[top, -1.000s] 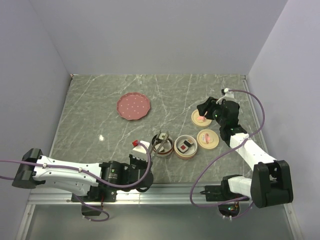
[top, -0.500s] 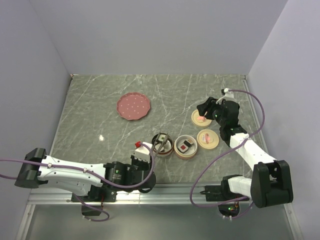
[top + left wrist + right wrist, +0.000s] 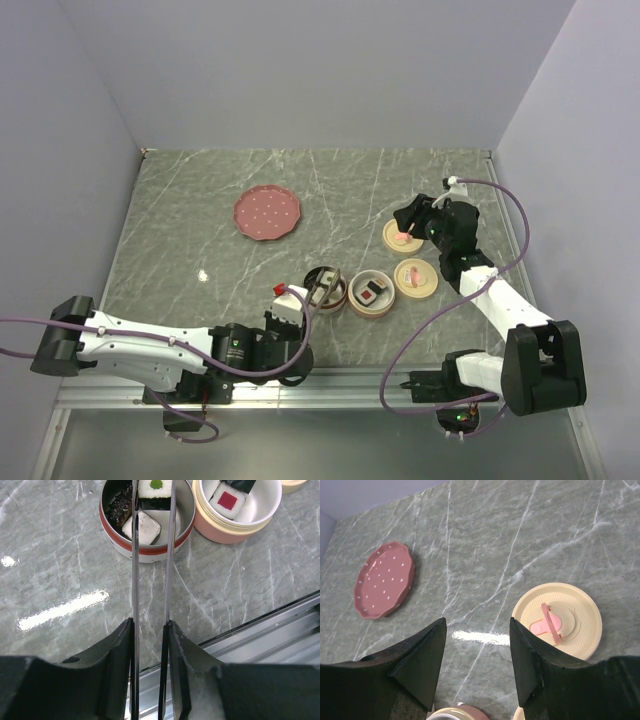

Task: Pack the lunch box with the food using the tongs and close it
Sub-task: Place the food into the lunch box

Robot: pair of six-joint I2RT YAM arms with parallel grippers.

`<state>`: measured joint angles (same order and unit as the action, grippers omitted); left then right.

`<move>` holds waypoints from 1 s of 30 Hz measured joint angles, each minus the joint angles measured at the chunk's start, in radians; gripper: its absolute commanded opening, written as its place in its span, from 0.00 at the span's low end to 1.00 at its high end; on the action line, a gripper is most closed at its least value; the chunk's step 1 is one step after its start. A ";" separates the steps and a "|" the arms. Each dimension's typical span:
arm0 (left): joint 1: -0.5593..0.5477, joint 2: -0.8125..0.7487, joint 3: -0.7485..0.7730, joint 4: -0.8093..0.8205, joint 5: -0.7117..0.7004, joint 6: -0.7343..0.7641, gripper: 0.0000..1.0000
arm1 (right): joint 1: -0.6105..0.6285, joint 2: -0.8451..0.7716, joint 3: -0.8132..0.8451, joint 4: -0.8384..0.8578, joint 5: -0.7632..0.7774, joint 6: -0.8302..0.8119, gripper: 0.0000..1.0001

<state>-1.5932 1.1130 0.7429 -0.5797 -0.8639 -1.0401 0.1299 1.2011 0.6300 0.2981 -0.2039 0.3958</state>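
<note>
My left gripper [image 3: 150, 626] is shut on the tongs [image 3: 135, 580], whose two slim arms reach forward into a red-rimmed round lunch box tier [image 3: 186, 527]. Food lies in that tier: a white block with a green top [image 3: 155, 489] between the tong arms, a dark piece [image 3: 120, 510] and a white piece [image 3: 146, 529]. The pink tier [image 3: 220, 530] beside it holds a red-topped block [image 3: 227, 500]. In the top view the tongs [image 3: 318, 287] sit over the tier [image 3: 336, 298]. My right gripper [image 3: 477, 625] hangs open above the table, over the back edge of a cream lid [image 3: 580, 605].
A dotted pink plate [image 3: 267, 212] lies bare at the back left. Two cream lids [image 3: 400, 236] [image 3: 416, 278] rest right of the pink tier [image 3: 372, 294]. A metal rail [image 3: 280, 630] runs along the table's near edge.
My left arm has hardly moved, keeping the tongs over the red-rimmed tier. The right arm has not moved.
</note>
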 measured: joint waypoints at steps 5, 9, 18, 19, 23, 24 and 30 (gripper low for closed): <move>-0.001 0.006 0.000 0.000 0.002 0.000 0.41 | 0.000 0.000 0.000 0.000 -0.001 0.000 0.61; -0.001 0.009 0.000 0.000 0.002 0.000 0.42 | 0.000 0.000 0.000 0.000 -0.004 0.000 0.61; -0.007 0.010 0.011 -0.001 -0.002 -0.002 0.43 | 0.000 0.000 0.000 0.000 -0.008 0.000 0.61; -0.009 0.010 0.011 -0.002 -0.004 -0.003 0.43 | 0.000 0.001 0.000 0.000 -0.008 0.000 0.61; -0.016 0.010 0.021 -0.028 -0.031 -0.029 0.42 | 0.000 0.005 0.000 0.000 -0.008 0.000 0.61; -0.018 0.008 0.024 -0.035 -0.039 -0.037 0.42 | 0.000 0.006 0.000 0.000 -0.008 0.000 0.61; -0.019 -0.027 0.038 -0.071 -0.087 -0.056 0.43 | 0.000 0.011 0.000 0.000 -0.008 0.000 0.61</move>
<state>-1.6119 1.0863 0.7807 -0.6510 -0.9508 -1.0962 0.1299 1.2125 0.6300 0.2981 -0.2123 0.3958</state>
